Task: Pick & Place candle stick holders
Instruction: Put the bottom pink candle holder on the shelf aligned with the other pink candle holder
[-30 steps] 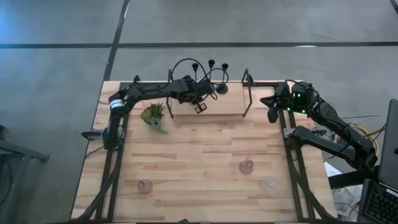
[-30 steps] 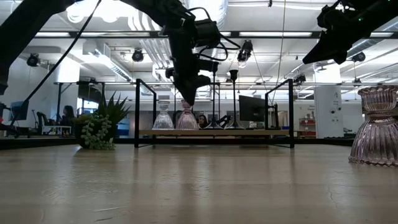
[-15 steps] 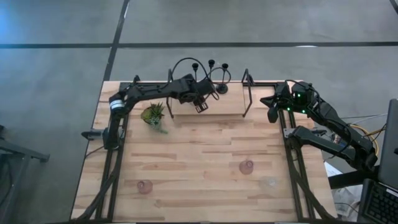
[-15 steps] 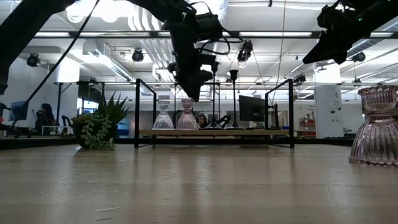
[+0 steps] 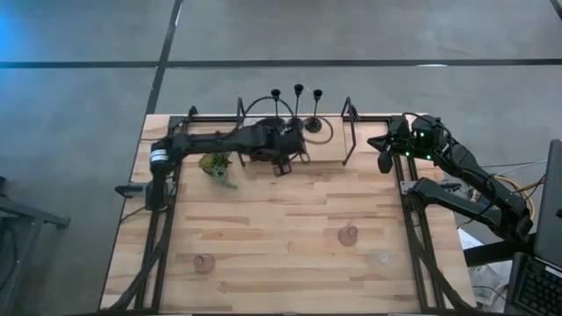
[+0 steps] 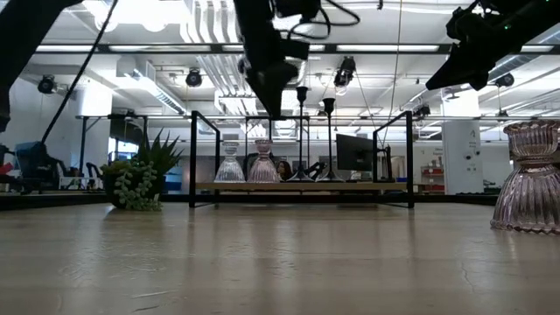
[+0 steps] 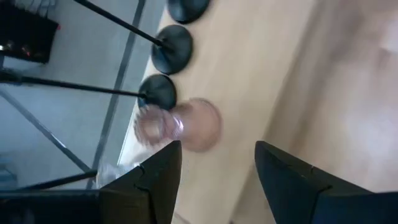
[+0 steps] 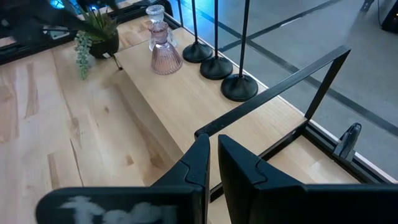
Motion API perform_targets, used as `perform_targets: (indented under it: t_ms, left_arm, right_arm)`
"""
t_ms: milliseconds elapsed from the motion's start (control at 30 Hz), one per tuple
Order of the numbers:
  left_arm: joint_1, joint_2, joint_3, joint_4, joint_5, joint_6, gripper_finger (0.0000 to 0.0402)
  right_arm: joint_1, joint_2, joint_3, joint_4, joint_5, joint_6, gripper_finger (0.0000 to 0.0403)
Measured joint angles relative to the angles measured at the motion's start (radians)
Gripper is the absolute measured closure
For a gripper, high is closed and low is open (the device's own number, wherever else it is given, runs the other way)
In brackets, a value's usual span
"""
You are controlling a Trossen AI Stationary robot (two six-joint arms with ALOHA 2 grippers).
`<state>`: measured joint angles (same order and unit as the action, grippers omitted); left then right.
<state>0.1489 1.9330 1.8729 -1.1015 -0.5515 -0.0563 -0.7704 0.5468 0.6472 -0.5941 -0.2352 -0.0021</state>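
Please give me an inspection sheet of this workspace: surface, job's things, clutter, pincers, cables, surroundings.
Surface: wooden table with a raised shelf at the far edge.
Job's things: three black stemmed holders, a pink glass holder and a clear one on the shelf; two pink glass holders and a clear one on the table.
Clutter: small green plant.
Pincers: left pincer open above the shelf, empty; right pincer shut, at the shelf's right end.
Cables: black loop on the left arm.
Surroundings: grey floor.

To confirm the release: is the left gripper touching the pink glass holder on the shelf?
Apart. In the low view the left gripper hangs above the pink holder, with clear space between.
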Motion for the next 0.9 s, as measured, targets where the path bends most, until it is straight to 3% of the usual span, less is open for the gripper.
perform_targets:
  t_ms: [200, 367, 500, 633, 733, 900]
  left_arm:
    - [-0.128, -0.107, -0.067, -0.061, 0.004, -0.069, 0.0195]
    - [-0.243, -0.214, -0.113, -0.110, 0.037, -0.302, 0.0195]
    - [-0.324, -0.286, -0.152, -0.205, 0.135, -0.514, 0.0197]
    - [-0.413, -0.349, -0.225, -0.220, 0.166, -0.628, 0.0203]
    - [-0.473, -0.376, -0.290, -0.149, 0.128, -0.601, 0.0210]
    - [-0.537, -0.384, -0.383, -0.014, 0.119, -0.379, 0.0224]
  right_arm:
    - [0.000, 0.000, 0.000, 0.000, 0.000, 0.001, 0.0374]
    - [0.000, 0.000, 0.000, 0.000, 0.000, 0.001, 0.0374]
    - [0.000, 0.000, 0.000, 0.000, 0.000, 0.000, 0.0374]
    - [0.000, 0.000, 0.000, 0.000, 0.000, 0.000, 0.0374]
    - [0.000, 0.000, 0.000, 0.000, 0.000, 0.001, 0.0374]
    - [0.000, 0.000, 0.000, 0.000, 0.000, 0.000, 0.0374]
